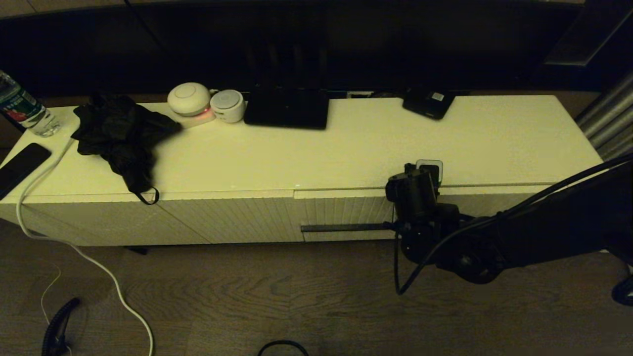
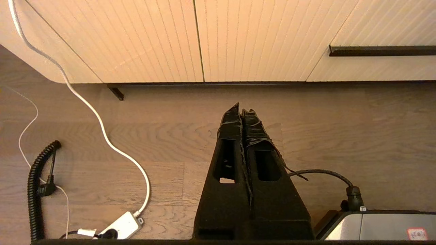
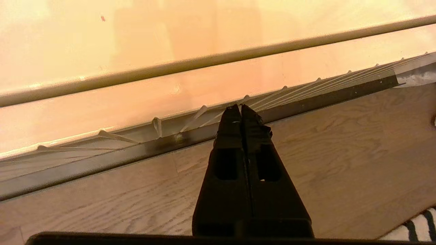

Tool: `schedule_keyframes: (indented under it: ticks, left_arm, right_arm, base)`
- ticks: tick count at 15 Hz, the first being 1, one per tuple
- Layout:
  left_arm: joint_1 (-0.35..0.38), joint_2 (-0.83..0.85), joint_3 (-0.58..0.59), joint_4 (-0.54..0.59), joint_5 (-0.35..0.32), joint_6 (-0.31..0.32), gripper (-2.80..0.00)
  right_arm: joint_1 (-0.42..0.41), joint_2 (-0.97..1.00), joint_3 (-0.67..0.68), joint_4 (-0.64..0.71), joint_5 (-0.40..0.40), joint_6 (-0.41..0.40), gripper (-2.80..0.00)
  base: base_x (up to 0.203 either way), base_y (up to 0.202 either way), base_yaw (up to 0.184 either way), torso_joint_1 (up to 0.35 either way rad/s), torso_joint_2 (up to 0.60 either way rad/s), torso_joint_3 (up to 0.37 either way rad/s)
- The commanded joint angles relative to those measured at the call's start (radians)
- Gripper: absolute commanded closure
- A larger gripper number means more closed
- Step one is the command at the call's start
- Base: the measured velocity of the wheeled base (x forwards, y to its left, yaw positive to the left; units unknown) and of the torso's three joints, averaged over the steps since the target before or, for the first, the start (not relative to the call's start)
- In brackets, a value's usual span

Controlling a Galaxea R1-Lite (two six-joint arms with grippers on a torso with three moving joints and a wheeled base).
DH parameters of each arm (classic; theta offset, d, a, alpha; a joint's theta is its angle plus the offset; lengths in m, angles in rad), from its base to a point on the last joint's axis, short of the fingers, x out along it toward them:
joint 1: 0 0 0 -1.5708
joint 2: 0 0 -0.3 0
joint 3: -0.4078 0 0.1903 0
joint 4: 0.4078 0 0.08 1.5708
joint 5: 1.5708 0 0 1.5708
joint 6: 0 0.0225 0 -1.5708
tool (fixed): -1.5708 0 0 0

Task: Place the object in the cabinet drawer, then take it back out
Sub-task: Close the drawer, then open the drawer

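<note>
Right gripper (image 3: pixel 241 108), fingers pressed together and empty, sits at the drawer (image 3: pixel 170 88) handle (image 3: pixel 102 160), frame centre.

Left gripper (image 2: pixel 242 110) is likewise pinched together.

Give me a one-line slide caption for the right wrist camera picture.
Right gripper, fingers shut, poised at the dark handle strip of the ribbed white cabinet drawer.
</note>
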Motion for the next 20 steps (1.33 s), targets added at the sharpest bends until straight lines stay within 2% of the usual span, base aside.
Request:
schedule_keyframes:
  ticks: [1, 6, 9, 11, 13, 14, 17, 18, 20]
  left_arm:
    - [0.000, -0.002, 0.002, 0.000, 0.000, 0.000, 0.00]
    - [0.000, -0.002, 0.000, 0.000, 0.000, 0.000, 0.00]
    - [0.000, -0.002, 0.001, 0.000, 0.000, 0.000, 0.00]
    - [0.000, -0.002, 0.000, 0.000, 0.000, 0.000, 0.00]
    - [0.000, -0.002, 0.002, 0.000, 0.000, 0.000, 0.00]
    - [0.000, -0.002, 0.002, 0.000, 0.000, 0.000, 0.00]
    - [0.000, -0.002, 0.002, 0.000, 0.000, 0.000, 0.00]
    - [0.000, -0.002, 0.001, 0.000, 0.000, 0.000, 0.00]
    - [0.000, -0.002, 0.001, 0.000, 0.000, 0.000, 0.00]
  right_arm:
    - [-0.012, 0.015, -0.018, -0.005, -0.005, 0.001, 0.00]
    - [-0.011, -0.024, -0.012, 0.007, -0.004, -0.002, 0.00]
    - [0.000, -0.161, 0.089, 0.046, 0.003, -0.035, 0.00]
    - [0.003, -0.288, 0.180, 0.125, 0.023, -0.054, 0.00]
    - [0.004, -0.435, 0.248, 0.277, 0.061, -0.062, 0.00]
    - [0.004, -0.513, 0.273, 0.403, 0.075, -0.064, 0.00]
    - [0.028, -0.707, 0.309, 0.893, 0.097, -0.058, 0.00]
    - [0.034, -0.761, 0.312, 0.987, 0.103, -0.056, 0.00]
    - [0.036, -0.864, 0.309, 1.068, 0.133, -0.084, 0.00]
  base:
    - [0.000, 0.000, 0.000, 0.000, 0.00, 0.000]
    - [0.000, 0.000, 0.000, 0.000, 0.00, 0.000]
    - [0.000, 0.000, 0.000, 0.000, 0.00, 0.000]
    - [0.000, 0.000, 0.000, 0.000, 0.00, 0.000]
    - [0.000, 0.000, 0.000, 0.000, 0.00, 0.000]
    - [0.000, 0.000, 0.000, 0.000, 0.00, 0.000]
    - [0.000, 0.000, 0.000, 0.000, 0.00, 0.000]
    - [0.000, 0.000, 0.000, 0.000, 0.00, 0.000]
    - [0.000, 0.000, 0.000, 0.000, 0.00, 0.000]
